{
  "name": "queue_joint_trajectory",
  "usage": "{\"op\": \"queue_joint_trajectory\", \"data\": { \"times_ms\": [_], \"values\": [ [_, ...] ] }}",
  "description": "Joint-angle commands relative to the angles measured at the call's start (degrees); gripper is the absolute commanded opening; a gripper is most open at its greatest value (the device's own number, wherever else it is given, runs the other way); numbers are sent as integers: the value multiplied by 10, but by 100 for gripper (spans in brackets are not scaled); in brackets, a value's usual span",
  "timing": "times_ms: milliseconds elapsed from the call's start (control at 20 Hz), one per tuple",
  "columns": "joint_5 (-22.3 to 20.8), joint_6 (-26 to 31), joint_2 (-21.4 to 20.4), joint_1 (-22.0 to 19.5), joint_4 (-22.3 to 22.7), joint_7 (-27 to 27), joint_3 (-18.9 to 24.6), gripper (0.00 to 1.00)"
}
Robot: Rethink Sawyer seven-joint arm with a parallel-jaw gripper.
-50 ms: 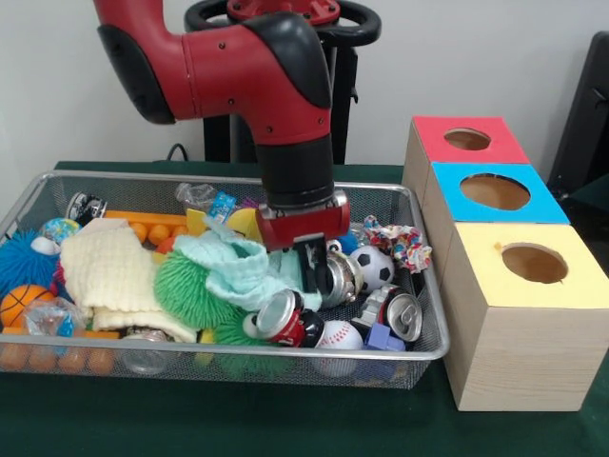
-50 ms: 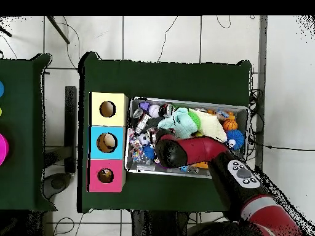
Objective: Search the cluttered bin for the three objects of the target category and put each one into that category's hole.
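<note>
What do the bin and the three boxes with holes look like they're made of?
Bin: silvery metal wire mesh, see-through with a shiny rim. Boxes: apparently pale wood, grain showing on the sides, with matte red, blue and yellow tops, possibly paper or paint.

The wire bin (image 1: 433,347) is heaped with clutter. At its right end lie crushed cans: a red one (image 1: 283,319) on its side with its silver top facing left, a silver one (image 1: 340,278) just behind it, and a third (image 1: 400,314) tilted near the right wall, top outward. Another can (image 1: 84,206) lies at the far left corner.

Beside the bin's right end stand three wooden boxes in a touching row, each with one round hole on top: yellow (image 1: 533,263) nearest, blue (image 1: 495,191) in the middle, red (image 1: 467,139) farthest.
</note>
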Motion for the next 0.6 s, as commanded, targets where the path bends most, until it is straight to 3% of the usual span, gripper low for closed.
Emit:
{"op": "queue_joint_trajectory", "data": {
  "times_ms": [50,600],
  "values": [
    [55,131,-144,12,86,37,-11,0],
    [68,154,-202,27,112,49,-23,0]
  ]
}}
